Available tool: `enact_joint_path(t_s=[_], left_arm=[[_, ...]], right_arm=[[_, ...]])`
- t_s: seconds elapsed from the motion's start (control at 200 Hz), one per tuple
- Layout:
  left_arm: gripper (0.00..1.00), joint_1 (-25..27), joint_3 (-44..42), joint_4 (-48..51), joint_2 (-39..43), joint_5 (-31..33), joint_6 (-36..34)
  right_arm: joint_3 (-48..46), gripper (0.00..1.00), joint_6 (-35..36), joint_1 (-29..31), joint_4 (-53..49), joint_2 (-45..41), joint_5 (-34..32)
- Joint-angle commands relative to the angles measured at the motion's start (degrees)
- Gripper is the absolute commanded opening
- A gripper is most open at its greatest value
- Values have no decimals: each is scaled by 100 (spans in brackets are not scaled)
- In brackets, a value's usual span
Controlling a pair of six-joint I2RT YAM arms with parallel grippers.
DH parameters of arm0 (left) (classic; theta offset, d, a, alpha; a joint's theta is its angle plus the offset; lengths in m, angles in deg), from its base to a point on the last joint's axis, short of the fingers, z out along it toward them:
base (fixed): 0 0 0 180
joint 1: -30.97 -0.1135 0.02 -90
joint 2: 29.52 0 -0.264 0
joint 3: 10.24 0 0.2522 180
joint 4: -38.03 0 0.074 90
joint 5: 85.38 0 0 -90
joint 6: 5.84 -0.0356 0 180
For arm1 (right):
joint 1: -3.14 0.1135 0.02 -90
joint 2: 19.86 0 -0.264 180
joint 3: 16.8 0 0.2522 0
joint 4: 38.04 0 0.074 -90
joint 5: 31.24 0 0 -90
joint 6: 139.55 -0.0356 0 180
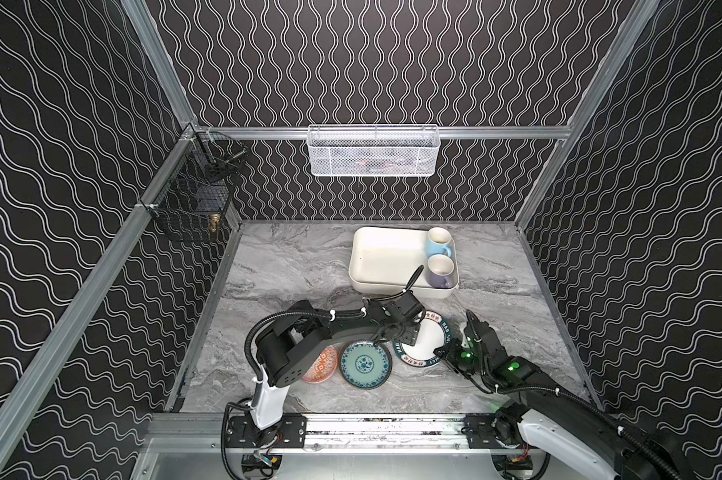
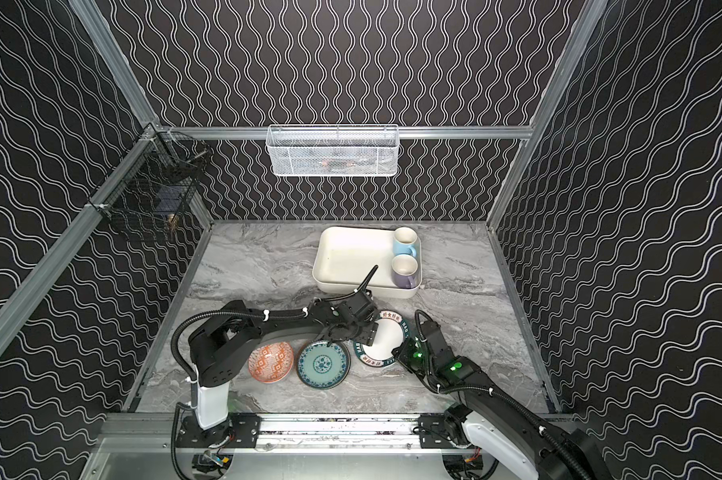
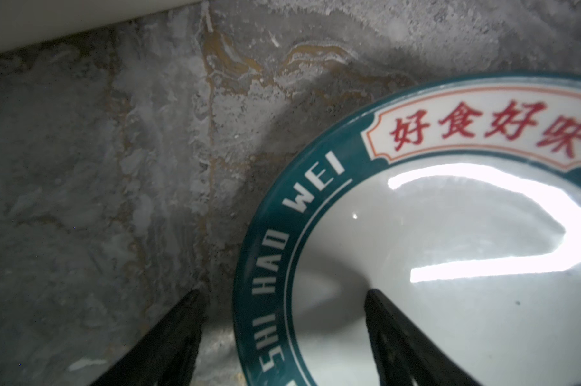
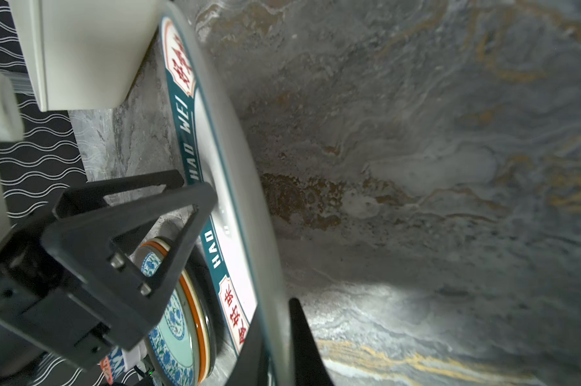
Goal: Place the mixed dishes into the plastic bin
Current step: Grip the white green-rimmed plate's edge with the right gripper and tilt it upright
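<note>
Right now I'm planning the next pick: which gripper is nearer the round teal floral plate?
Left. The left gripper is open at the lettered-rim plate's edge, on the side nearest the teal floral plate; the right gripper grips the lettered-rim plate farther off.

You are looking at a grey marble-patterned table (image 1: 292,266). At the back, just right of centre on it sits a cream-white shallow rectangular plastic bin (image 1: 382,257). Near you, left to right, lie an orange-patterned bowl (image 2: 269,361), a round teal patterned plate (image 2: 322,364) and a white plate with dark lettered rim (image 2: 386,336), tilted.
</note>
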Motion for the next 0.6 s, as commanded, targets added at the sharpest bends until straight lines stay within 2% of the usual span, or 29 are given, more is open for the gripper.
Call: enact_joint_path(t_s=[0.0, 0.04, 0.06, 0.596], left_arm=[[88, -20, 86, 437, 159, 94, -85], [97, -20, 115, 493, 242, 153, -92], [98, -23, 131, 529, 280, 200, -88], [99, -28, 158, 1127, 1789, 1098, -14]], right_arm=[[40, 4, 209, 4, -922, -43, -299], [67, 4, 231, 7, -945, -77, -280], [85, 4, 248, 5, -970, -95, -271], [1101, 3, 791, 13, -1974, -569, -262]])
